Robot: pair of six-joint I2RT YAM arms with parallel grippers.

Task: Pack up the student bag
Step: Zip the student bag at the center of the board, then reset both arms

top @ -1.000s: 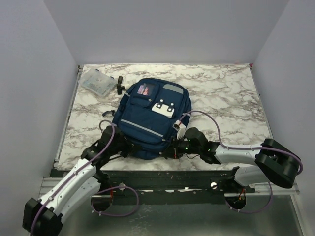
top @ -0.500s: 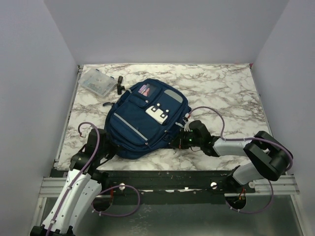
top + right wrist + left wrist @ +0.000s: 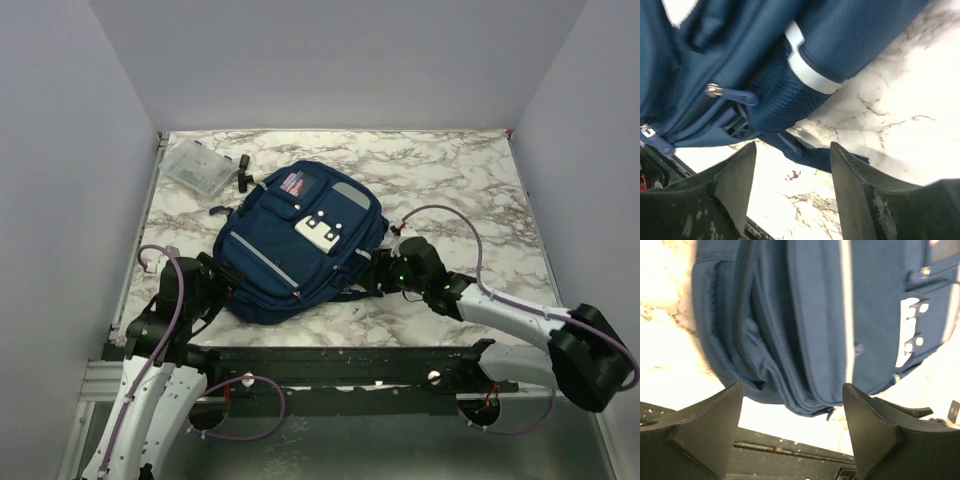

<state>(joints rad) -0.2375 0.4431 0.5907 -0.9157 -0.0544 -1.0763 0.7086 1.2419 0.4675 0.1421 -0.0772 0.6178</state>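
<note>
Bag (image 3: 300, 250) lies flat, front up, on the marble surface (image 3: 450, 190), a bit left of centre. It sits skewed, with its near end toward the left arm and its far end toward the back right. White patch (image 3: 322, 230) faces up on the front pocket. From the left wrist we see a grey stripe (image 3: 846, 315) running down the front and the side zipper shut.

A second ago the bag sat straighter, with its near end between the two arms. It then swung clockwise, and it has not shifted in the last half second.

Left tool (image 3: 791, 392) is released. Its fingers are spread wide and the bag's near edge lies just past the tips, not pinched. A second ago this tool was tucked against the bag's near-left corner. Now it has backed off toward the left edge of the surface.

Right tool (image 3: 792, 150) has also let go, with a clear gap between the fingers. A loose strap end (image 3: 810, 152) lies on the surface in that gap, with nothing clamped on it. A zipper pull (image 3: 714, 90) shows on the bag just above. This tool sits at the bag's near-right side, slightly further right than before, with its arm stretched out lower.

Clear box (image 3: 200, 167) sits at the far left corner with a small black item (image 3: 243, 172) just beside it. Both are apart from the bag and have not moved.
</note>
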